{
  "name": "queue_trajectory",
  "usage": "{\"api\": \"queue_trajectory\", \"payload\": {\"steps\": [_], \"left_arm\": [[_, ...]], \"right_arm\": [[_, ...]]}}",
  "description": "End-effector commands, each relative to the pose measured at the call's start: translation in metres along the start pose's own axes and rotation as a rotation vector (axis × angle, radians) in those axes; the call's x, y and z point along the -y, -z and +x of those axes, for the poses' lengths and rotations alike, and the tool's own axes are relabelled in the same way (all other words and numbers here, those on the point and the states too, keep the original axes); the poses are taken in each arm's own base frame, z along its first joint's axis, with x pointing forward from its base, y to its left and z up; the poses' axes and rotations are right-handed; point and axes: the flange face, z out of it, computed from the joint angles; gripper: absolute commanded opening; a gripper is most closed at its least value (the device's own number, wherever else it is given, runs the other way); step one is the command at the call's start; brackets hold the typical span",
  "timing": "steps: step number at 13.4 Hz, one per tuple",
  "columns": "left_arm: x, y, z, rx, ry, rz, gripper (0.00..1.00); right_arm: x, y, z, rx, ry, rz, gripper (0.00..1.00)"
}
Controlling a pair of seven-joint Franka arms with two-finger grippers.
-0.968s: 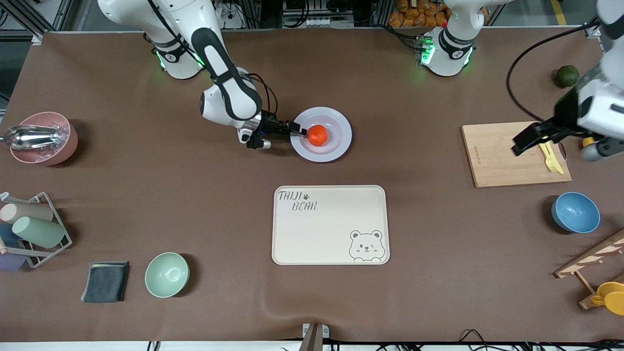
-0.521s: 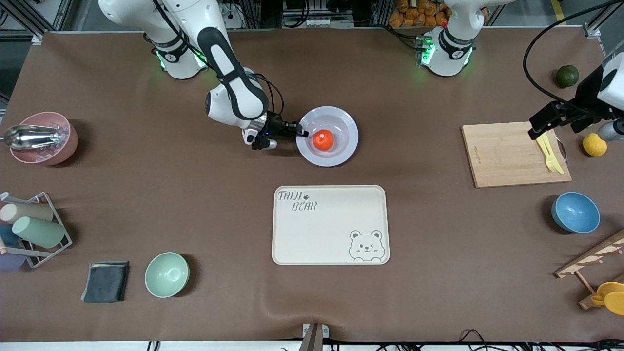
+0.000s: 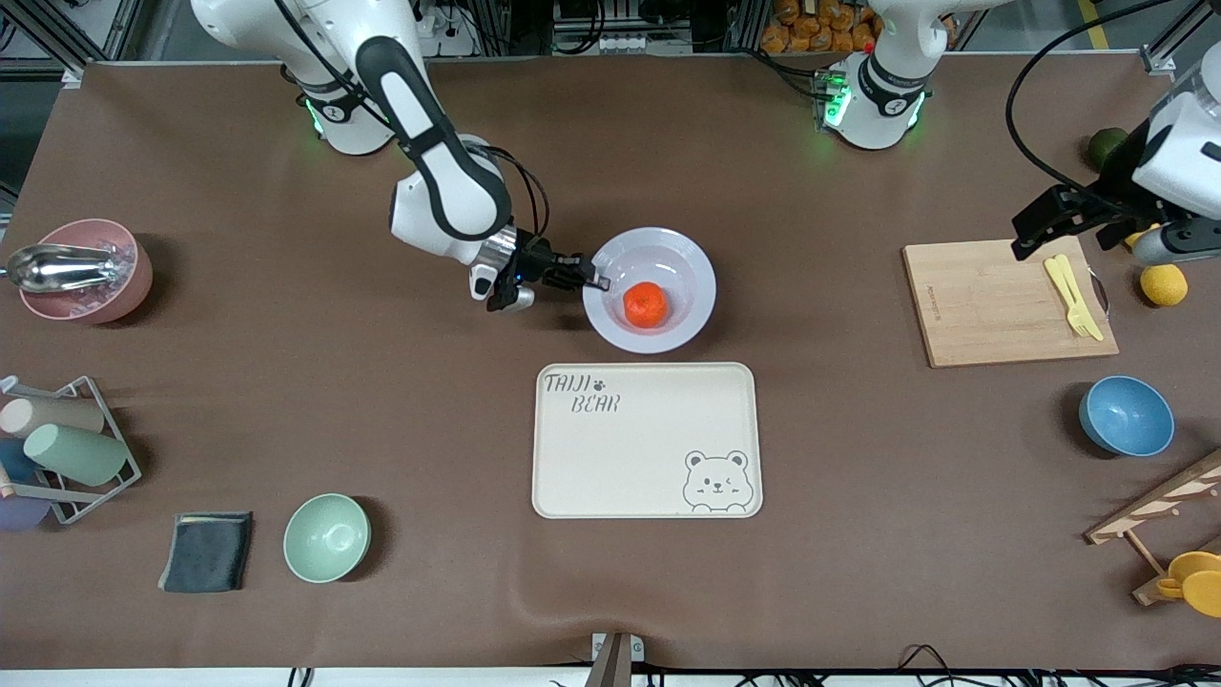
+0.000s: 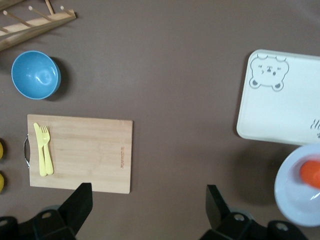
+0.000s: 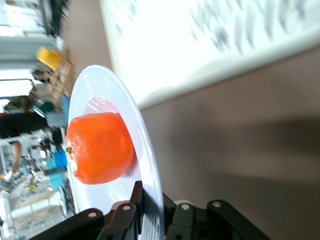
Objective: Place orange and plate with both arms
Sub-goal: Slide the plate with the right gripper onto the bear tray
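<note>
The orange lies in the pale lavender-white plate. My right gripper is shut on the plate's rim at the edge toward the right arm's end and holds the plate well above the table, beside the beige bear tray. In the right wrist view the orange sits on the plate, whose rim is clamped between the fingers. My left gripper is open and empty, up over the wooden cutting board. The left wrist view shows the plate and orange at its edge.
A yellow fork and knife lie on the board. Lemons, a dark green fruit and a blue bowl sit at the left arm's end. A pink bowl, cup rack, grey cloth and green bowl sit at the right arm's end.
My right gripper has carried the plate with the orange nearer to the front camera, toward the bear tray. My left gripper has drawn back from over the board's fork toward its base side.
</note>
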Motion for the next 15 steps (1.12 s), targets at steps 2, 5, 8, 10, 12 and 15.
{"api": "queue_trajectory", "payload": {"steps": [2, 5, 8, 10, 12, 15], "left_arm": [[0.013, 0.001, -0.003, 0.016, -0.032, 0.006, 1.00], [0.035, 0.003, 0.001, 0.013, -0.023, 0.000, 1.00], [0.041, 0.004, 0.001, 0.012, -0.014, 0.002, 1.00], [0.040, 0.005, 0.000, 0.012, -0.014, 0.001, 1.00], [0.039, 0.006, 0.000, 0.011, -0.014, -0.009, 1.00], [0.035, 0.006, -0.001, 0.011, -0.022, -0.008, 1.00]], "right_arm": [[0.023, -0.021, 0.075, -0.112, 0.018, 0.056, 0.00], [0.018, -0.047, 0.119, -0.147, -0.025, 0.084, 0.00], [0.001, -0.038, 0.165, -0.134, -0.045, 0.017, 0.00], [0.004, -0.045, 0.174, -0.089, -0.110, -0.054, 0.00], [0.004, -0.053, 0.171, -0.066, -0.150, -0.091, 0.00], [-0.004, -0.062, 0.165, -0.053, -0.148, -0.105, 0.57]]}}
